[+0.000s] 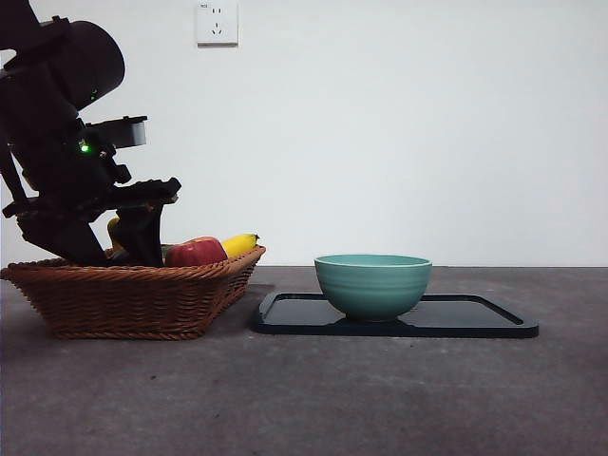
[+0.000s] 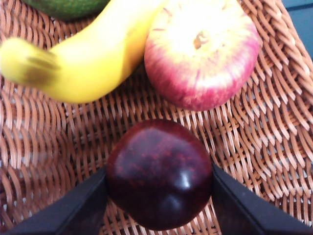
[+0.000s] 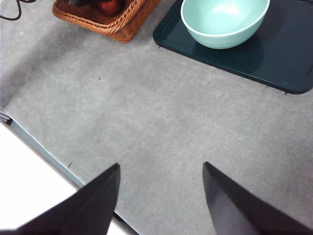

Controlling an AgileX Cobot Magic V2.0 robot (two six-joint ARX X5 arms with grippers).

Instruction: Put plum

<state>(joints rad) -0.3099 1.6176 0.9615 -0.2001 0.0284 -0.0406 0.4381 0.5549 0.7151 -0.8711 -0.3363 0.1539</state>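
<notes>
Plum [image 2: 159, 174]: glossy, smooth dark skin with a bright highlight.
Basket [image 2: 274, 122]: woven brown wicker — ribbed, rough.
Bowl [image 1: 372, 283]: teal, looks ceramic, faintly ridged, soft sheen.
Tray [image 1: 480, 318]: dark, glossy.
Table [image 3: 161, 122]: grey — matt, felt-like.

Plum [image 2: 159, 174] in basket [image 1: 133, 294] beside apple [image 2: 200, 51] and banana [image 2: 83, 58], bowl [image 1: 372, 283] on tray [image 1: 475, 318] right of basket

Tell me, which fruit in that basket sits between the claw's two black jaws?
The dark maroon plum, with the left claw closed against both its sides. The red-and-yellow apple and the banana lie beyond it, untouched.
</notes>
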